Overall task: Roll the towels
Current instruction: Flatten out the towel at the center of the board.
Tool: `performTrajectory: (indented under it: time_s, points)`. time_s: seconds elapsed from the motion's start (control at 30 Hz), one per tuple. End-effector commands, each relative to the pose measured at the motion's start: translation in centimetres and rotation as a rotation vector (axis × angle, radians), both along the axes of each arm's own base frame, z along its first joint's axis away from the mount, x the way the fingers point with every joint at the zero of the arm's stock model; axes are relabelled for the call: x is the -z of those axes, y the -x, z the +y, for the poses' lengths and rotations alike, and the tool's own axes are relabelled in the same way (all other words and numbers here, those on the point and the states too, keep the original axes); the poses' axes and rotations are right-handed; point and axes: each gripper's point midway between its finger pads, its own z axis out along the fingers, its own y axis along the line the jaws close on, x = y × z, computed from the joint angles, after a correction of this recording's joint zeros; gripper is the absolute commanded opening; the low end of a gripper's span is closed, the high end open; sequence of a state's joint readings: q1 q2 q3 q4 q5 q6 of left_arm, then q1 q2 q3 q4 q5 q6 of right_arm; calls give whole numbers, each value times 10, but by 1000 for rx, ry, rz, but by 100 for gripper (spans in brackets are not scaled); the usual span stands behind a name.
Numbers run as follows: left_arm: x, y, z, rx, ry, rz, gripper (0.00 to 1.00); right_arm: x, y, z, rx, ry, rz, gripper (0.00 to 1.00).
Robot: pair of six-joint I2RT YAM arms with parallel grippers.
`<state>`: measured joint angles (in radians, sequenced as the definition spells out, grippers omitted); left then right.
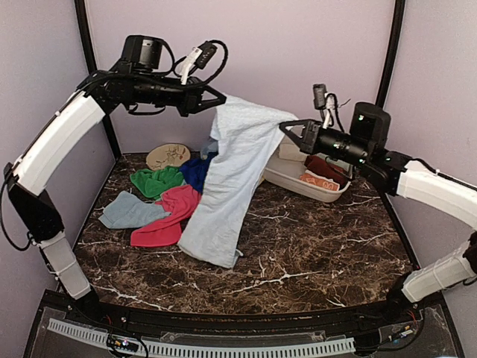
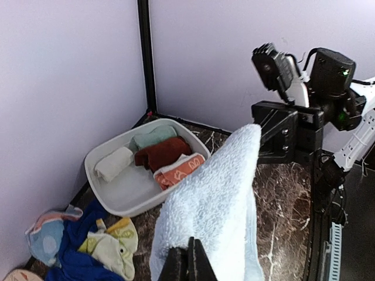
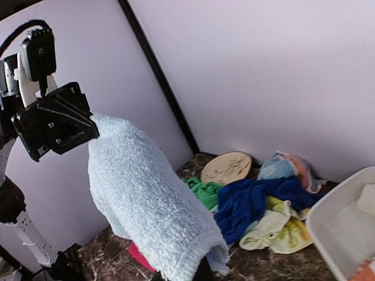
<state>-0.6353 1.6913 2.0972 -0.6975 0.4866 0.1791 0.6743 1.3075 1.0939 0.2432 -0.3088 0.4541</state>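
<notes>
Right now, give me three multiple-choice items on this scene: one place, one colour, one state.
1. Where on the table is the white bin?
A. back right
B. front left
C. centre

2. What colour is the lifted towel?
A. red
B. light blue
C. green

3. How is that towel held?
A. lying flat, untouched
B. rolled in the bin
C. pinched by the left gripper and right gripper, lower end hanging free

Key:
1 A, the top view shows it at the far right.
2 B, it is pale blue in all views.
3 C, both grippers close on its top edge.
</notes>
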Motion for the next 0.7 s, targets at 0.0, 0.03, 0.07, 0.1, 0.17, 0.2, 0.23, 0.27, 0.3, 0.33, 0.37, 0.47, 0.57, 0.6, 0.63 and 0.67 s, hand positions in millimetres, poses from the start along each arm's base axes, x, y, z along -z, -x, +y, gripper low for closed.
performTrajectory:
  time_s: [0.0, 0.03, 0.07, 0.1, 0.17, 0.2, 0.23, 0.27, 0.3, 0.33, 0.37, 0.47, 0.57, 0.6, 0.63, 0.67]
  points:
    - [-40, -24, -58, -1, 83, -140, 0, -47, -8, -73, 235, 70, -101, 0]
    - [-53, -26, -65, -3, 108, -181, 0, -60, -4, -82, 260, 82, -127, 0]
    - [-67, -26, -69, -8, 139, -221, 0, -71, 2, -90, 278, 91, -149, 0]
    - [-75, -26, -70, -20, 162, -245, 0, -84, 10, -96, 282, 93, -173, 0]
    - [-77, -24, -67, -31, 172, -243, 0, -93, 21, -97, 256, 103, -176, 0]
    - [-68, -21, -65, -23, 146, -226, 0, -87, 25, -94, 235, 117, -158, 0]
    - [-54, -17, -62, -12, 107, -206, 0, -78, 29, -89, 213, 134, -137, 0]
    - [-36, -12, -58, -4, 61, -181, 0, -65, 33, -82, 191, 153, -114, 0]
    - [-20, -6, -52, -2, 19, -165, 0, -50, 39, -72, 162, 170, -90, 0]
    - [-1, -2, -44, -11, -20, -149, 0, -34, 44, -61, 133, 184, -64, 0]
    - [14, 3, -35, -16, -52, -141, 0, -20, 52, -46, 91, 191, -42, 0]
    - [69, 18, -6, -43, -182, -95, 0, 46, 74, 5, -36, 273, 63, 0]
    - [122, 21, 31, -104, -282, -29, 0, 103, 98, 57, -150, 361, 149, 0]
    - [142, 22, 42, -119, -316, -13, 0, 119, 105, 72, -191, 371, 178, 0]
    - [160, 22, 54, -133, -347, 0, 0, 134, 117, 90, -238, 382, 204, 0]
    - [182, 24, 66, -135, -388, 22, 1, 150, 127, 107, -279, 395, 231, 0]
